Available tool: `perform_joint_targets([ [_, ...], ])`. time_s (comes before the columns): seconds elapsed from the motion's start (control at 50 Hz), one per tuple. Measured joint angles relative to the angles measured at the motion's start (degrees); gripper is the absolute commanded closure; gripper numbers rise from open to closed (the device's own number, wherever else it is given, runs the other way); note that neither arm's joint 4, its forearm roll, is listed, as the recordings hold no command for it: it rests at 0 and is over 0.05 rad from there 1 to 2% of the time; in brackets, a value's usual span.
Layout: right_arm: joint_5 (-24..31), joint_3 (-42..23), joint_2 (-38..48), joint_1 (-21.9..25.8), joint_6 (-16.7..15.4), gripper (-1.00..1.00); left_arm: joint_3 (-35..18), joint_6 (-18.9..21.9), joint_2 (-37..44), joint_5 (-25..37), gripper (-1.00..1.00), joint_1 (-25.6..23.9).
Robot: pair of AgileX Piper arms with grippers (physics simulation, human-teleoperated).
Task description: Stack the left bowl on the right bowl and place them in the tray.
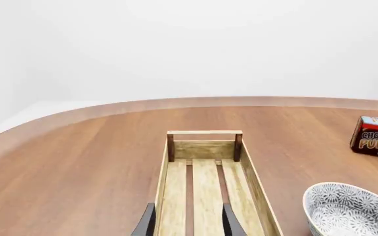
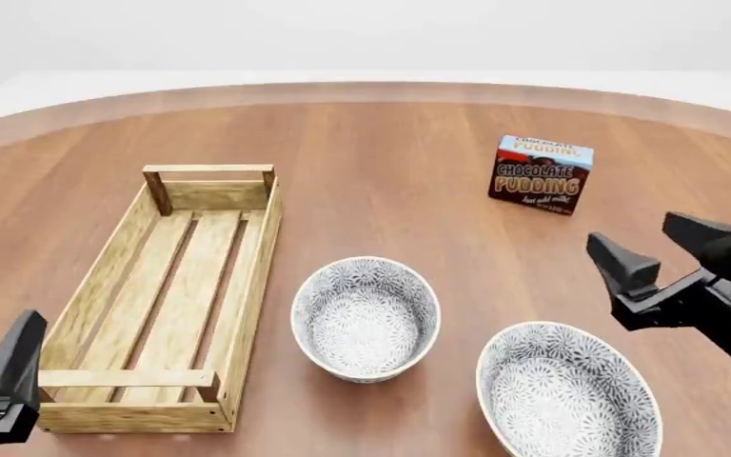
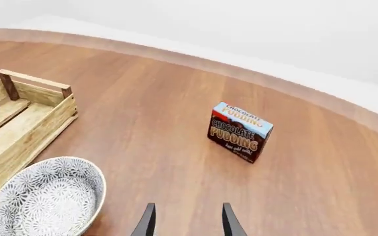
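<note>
two bowls sit apart; left bowl (image 2: 365, 319) lies beside the tray (image 2: 99, 276), btwn both arms. left gripper (image 2: 4, 381) over tray's near end, right gripper (image 2: 670, 252) nearer right bowl (image 2: 569, 395); both open, empty.

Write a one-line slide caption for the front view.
Two patterned bowls sit separately beside the wooden tray; both grippers hold nothing.

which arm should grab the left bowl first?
Probably the right. In the front view its open hand hangs just right of the left bowl, with the right bowl close by. The left hand sits at the tray's near end, so the tray lies between it and the bowl.
</note>
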Motion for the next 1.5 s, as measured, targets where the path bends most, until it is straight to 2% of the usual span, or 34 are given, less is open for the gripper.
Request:
perform_joint_targets([
  [0.3, 11.1, -21.9, 26.2, 11.7, -3.3, -1.0, 0.0, 0.0, 0.0, 0.0, -1.0, 0.0],
  [0.46, 15.3, -29.9, 37.7, 17.1, -2.0, -1.0, 0.0, 0.0, 0.0, 0.0, -1.0, 0.0],
  [0.62, 17.2, -34.9, 46.1, 20.4, 0.2, -1.0, 0.0, 0.0, 0.0, 0.0, -1.0, 0.0],
  [0.82, 17.5, -37.5, 53.7, 22.9, 3.1, -1.0, 0.0, 0.0, 0.0, 0.0, -1.0, 0.0],
  [1.1, 15.2, -36.6, 59.9, 23.5, 5.7, -1.0, 0.0, 0.0, 0.0, 0.0, -1.0, 0.0],
  [1.5, 10.8, -33.8, 64.9, 22.4, 7.0, -1.0, 0.0, 0.0, 0.0, 0.0, -1.0, 0.0],
])
